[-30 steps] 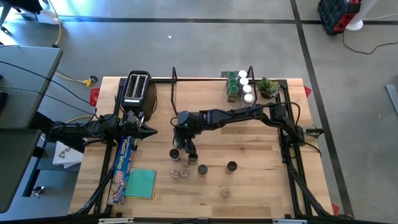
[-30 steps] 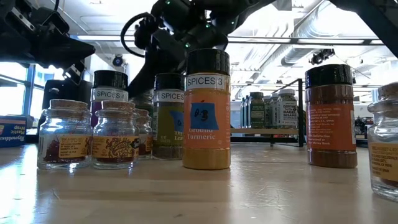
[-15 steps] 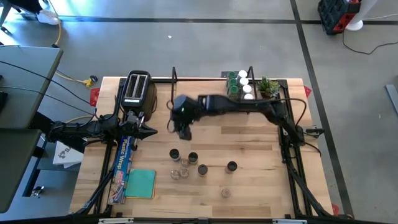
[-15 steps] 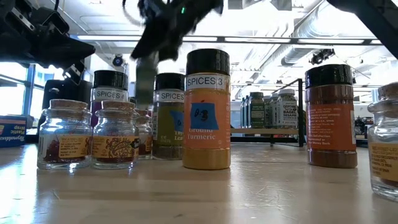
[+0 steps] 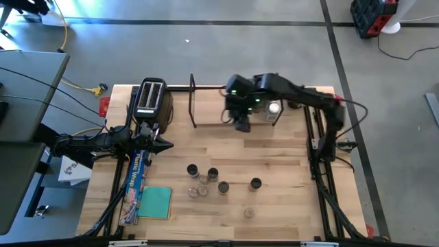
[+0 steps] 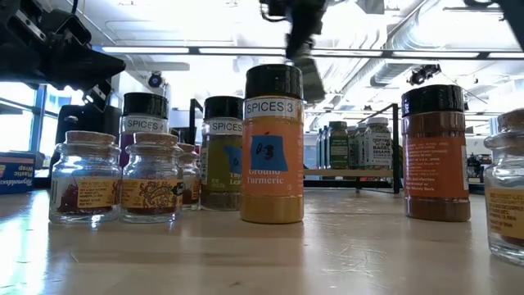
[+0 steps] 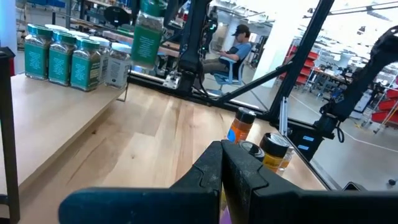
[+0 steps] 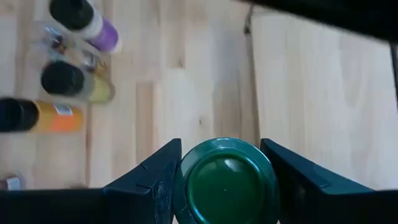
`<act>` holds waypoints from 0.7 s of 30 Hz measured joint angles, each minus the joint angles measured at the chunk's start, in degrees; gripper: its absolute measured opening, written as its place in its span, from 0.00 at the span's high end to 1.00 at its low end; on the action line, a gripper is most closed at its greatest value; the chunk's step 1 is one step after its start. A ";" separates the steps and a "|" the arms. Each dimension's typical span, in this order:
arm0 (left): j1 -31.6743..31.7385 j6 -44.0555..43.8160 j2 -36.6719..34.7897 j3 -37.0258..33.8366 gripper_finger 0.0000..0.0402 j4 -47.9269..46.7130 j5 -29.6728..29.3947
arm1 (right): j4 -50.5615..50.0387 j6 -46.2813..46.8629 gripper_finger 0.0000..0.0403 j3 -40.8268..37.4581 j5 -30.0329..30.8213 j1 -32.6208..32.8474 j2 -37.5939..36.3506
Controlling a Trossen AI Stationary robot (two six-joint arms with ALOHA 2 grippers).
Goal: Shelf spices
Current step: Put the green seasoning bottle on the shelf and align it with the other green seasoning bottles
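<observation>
We are seeing the right gripper clamping a green-lidded jar between its two fingers; the right wrist view is showing the lid squarely from above, something no other view is giving. The left wrist view is adding the jar's side, hanging in the air above the shelf board near a row of shelved jars. From the high view we are placing this gripper by the shelf's middle. The low view is showing the loose jars standing on the table. The left gripper is waiting, fingers fully together and holding nothing, beside the toaster.
</observation>
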 joint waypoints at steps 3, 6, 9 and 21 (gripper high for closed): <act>0.00 -0.02 0.00 0.00 1.00 -0.07 0.00 | 4.73 0.71 0.53 -11.34 -0.05 -1.86 -7.54; 0.01 -0.01 -0.02 0.00 1.00 -0.04 -0.02 | 14.24 1.83 0.53 -23.52 0.10 -3.79 -14.80; 0.00 -0.02 -0.02 0.00 1.00 -0.04 -0.05 | 22.99 2.32 0.53 -33.35 0.82 -5.43 -20.46; 0.01 -0.01 -0.02 0.00 1.00 -0.02 -0.05 | 36.08 -7.63 0.52 -49.28 2.08 -9.82 -24.27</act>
